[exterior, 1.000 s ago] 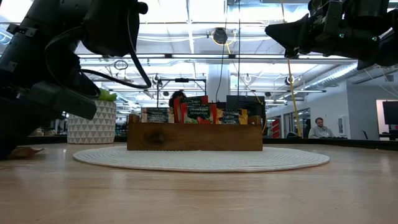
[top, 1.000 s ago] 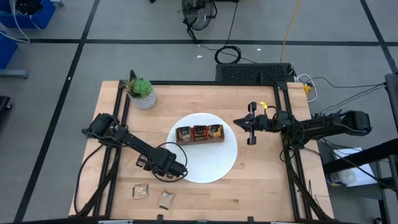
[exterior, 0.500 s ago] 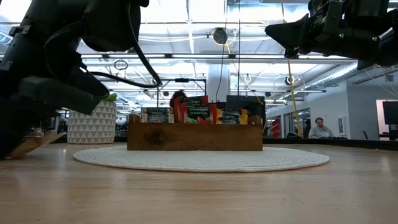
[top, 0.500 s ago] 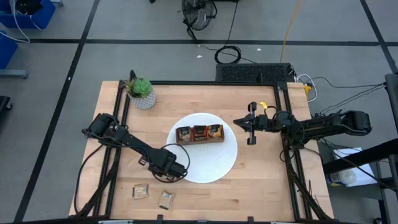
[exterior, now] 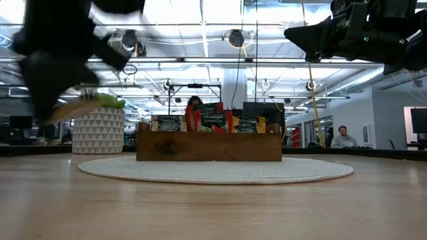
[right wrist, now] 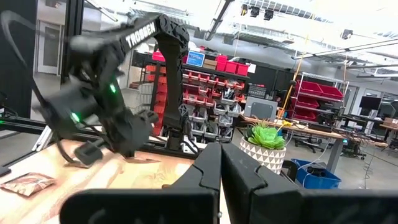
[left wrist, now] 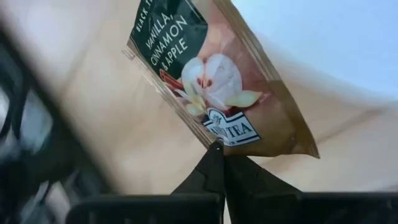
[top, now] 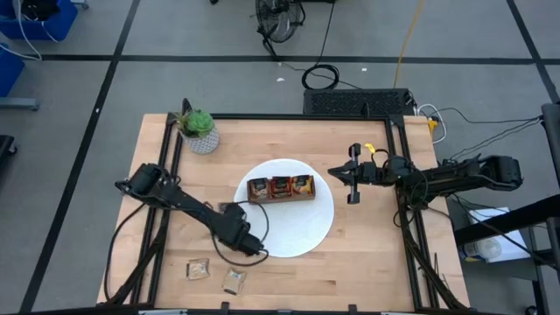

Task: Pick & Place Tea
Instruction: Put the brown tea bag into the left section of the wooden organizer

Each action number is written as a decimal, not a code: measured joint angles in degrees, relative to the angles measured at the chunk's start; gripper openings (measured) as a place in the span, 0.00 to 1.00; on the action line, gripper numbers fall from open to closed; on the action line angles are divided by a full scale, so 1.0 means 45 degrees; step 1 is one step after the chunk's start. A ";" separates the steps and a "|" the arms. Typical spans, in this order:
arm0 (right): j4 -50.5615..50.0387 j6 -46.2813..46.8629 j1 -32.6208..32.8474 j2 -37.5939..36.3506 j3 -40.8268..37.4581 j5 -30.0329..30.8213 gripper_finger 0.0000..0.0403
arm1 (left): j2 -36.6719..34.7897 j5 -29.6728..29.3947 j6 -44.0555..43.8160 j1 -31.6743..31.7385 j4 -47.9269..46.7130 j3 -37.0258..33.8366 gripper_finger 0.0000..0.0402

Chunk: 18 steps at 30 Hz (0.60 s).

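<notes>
My left gripper hangs above the table by the left rim of the round white plate, shut on a brown-beige tea sachet with a dark green label. In the low view the sachet is well above the tabletop. A wooden tray with upright sachets stands on the plate. Two more sachets lie flat near the front edge. My right gripper hovers shut, holding nothing, above the plate's right rim. My left gripper pinches the sachet's edge beside the printed logo, between its two fingertips. The rest of the sachet sticks out beyond the fingers. It is lifted clear of the table and tilted, one end lower than the other.
A potted succulent in a white patterned pot stands at the far left corner. Black frame rails run along the table's left and right sides. Bare wood lies in front of the plate and to its right.
My left gripper has shut on the sachet that lay on the table left of the plate. It has then risen with it and gone a little toward the plate. The sachet is now lifted clear and tilted.
</notes>
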 joint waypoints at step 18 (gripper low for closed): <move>0.0014 -0.0004 0.0000 0.0000 0.0000 0.0016 0.00 | 0.0882 -0.5663 0.3175 0.1348 0.2286 0.1392 0.00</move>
